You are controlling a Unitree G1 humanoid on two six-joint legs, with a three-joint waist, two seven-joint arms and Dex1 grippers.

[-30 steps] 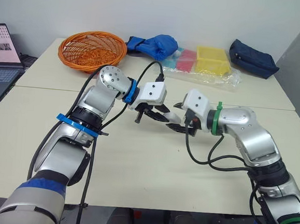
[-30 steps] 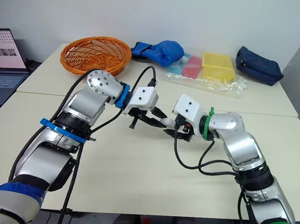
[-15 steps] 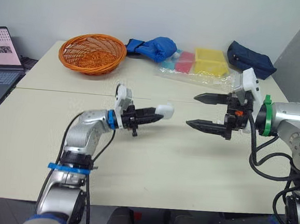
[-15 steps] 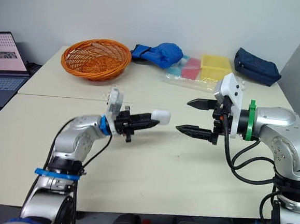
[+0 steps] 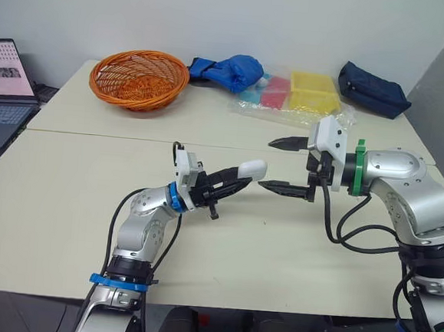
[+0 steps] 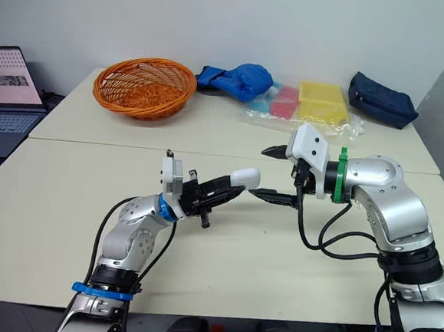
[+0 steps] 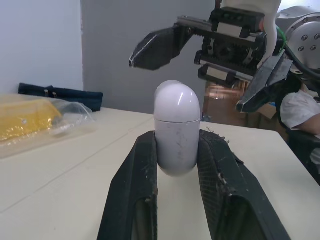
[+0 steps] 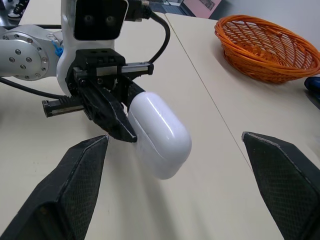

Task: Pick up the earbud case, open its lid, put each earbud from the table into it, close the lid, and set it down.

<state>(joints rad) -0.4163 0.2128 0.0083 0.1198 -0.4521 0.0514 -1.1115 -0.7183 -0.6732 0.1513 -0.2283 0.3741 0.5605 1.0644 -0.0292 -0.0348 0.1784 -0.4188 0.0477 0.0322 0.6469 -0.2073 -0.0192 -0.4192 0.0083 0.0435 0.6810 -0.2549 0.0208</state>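
Case lifted, lid not yet opened.
My left claw (image 5: pixel 233 180) is clamped on the white earbud case (image 5: pixel 252 168), holding it in the air over the middle of the bench (image 5: pixel 278 240). My right claw (image 5: pixel 268 164), fingers spread apart, sits just beside its rounded lid end, not touching. I judge opening, loading each earbud, closing and setting down all remain.

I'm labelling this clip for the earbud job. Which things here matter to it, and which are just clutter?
In the job: earbud case, shut, held by the left gripper; right gripper, open, facing it.
Lying about: orange basket, blue bag, plastic packet, navy pouch, laptop.
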